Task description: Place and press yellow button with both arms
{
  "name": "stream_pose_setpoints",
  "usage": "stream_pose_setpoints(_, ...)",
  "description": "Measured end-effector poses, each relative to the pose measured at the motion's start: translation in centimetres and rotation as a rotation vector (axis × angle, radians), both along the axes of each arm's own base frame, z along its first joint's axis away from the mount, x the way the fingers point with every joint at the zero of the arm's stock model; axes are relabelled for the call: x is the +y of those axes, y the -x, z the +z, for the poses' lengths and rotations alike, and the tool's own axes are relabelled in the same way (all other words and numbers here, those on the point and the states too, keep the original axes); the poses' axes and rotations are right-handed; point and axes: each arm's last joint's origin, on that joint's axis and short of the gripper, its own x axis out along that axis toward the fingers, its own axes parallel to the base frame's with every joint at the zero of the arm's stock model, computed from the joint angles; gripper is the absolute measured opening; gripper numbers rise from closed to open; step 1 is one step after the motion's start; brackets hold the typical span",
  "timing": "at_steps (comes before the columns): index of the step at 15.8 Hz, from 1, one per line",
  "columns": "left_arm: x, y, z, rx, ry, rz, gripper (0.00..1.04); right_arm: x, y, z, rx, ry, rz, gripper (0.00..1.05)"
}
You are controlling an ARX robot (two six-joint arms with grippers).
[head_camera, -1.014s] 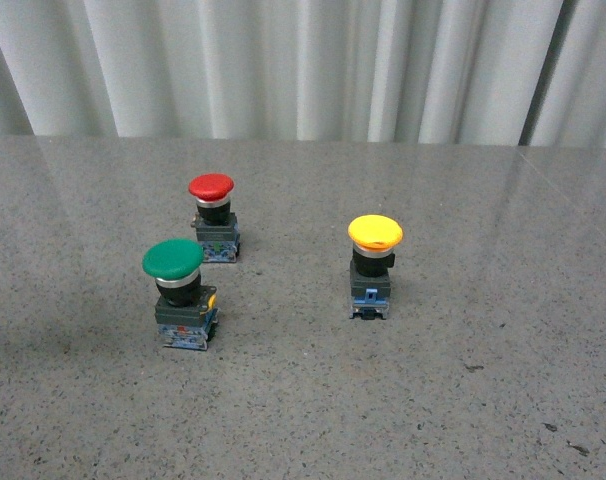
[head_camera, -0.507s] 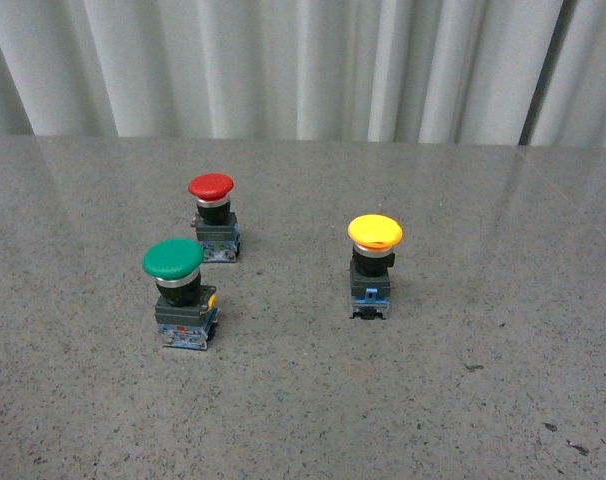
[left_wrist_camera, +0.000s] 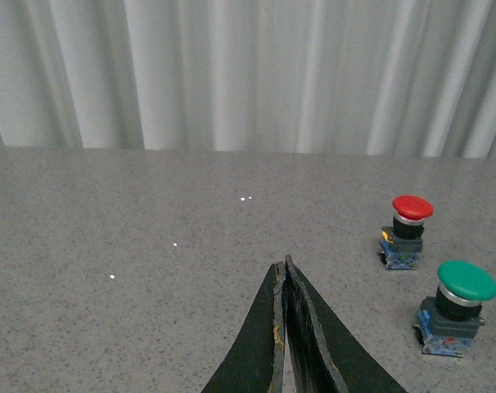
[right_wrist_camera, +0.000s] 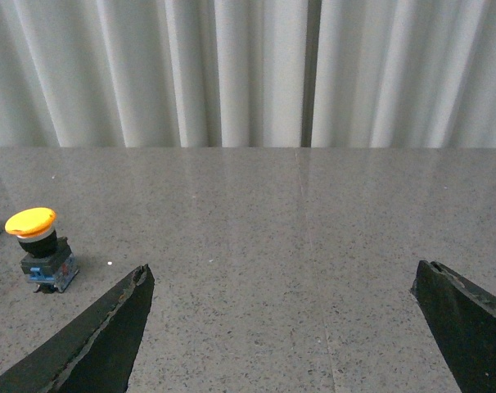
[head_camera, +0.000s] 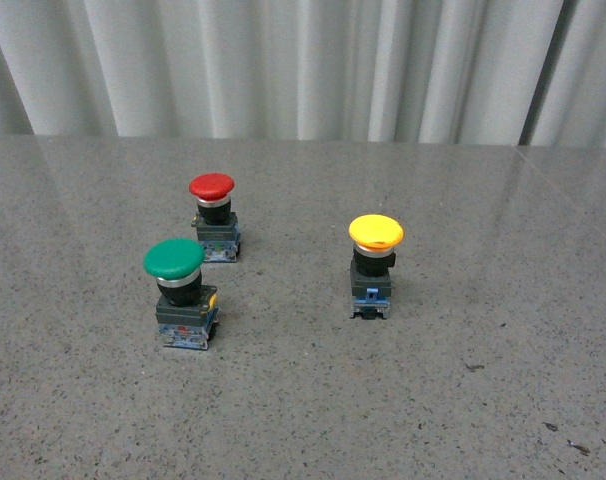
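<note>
The yellow button (head_camera: 375, 262) stands upright on the grey speckled table, right of centre in the front view. It also shows in the right wrist view (right_wrist_camera: 40, 247), far off to one side of my right gripper (right_wrist_camera: 282, 275), which is open wide and empty. My left gripper (left_wrist_camera: 283, 266) is shut with its jaws pressed together and holds nothing. The yellow button is out of the left wrist view. Neither arm shows in the front view.
A green-capped button (head_camera: 181, 290) and a red-capped button (head_camera: 215, 216) stand left of the yellow one, and both show in the left wrist view (left_wrist_camera: 457, 304) (left_wrist_camera: 407, 231). A white pleated curtain (head_camera: 303, 65) backs the table's far edge.
</note>
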Motion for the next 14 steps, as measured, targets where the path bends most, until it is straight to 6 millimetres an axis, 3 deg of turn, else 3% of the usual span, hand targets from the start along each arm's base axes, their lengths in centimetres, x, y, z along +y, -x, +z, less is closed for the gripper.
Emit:
stream_pose_setpoints(12,0.0,1.7,-2.3,0.026,0.0,0.005,0.02,0.0,0.0,0.0,0.0,0.0,0.0,0.98)
stream_pose_setpoints(14,0.1,2.2,-1.9,-0.018,0.0,0.007,0.02,0.0,0.0,0.0,-0.001,0.0,0.001,0.98)
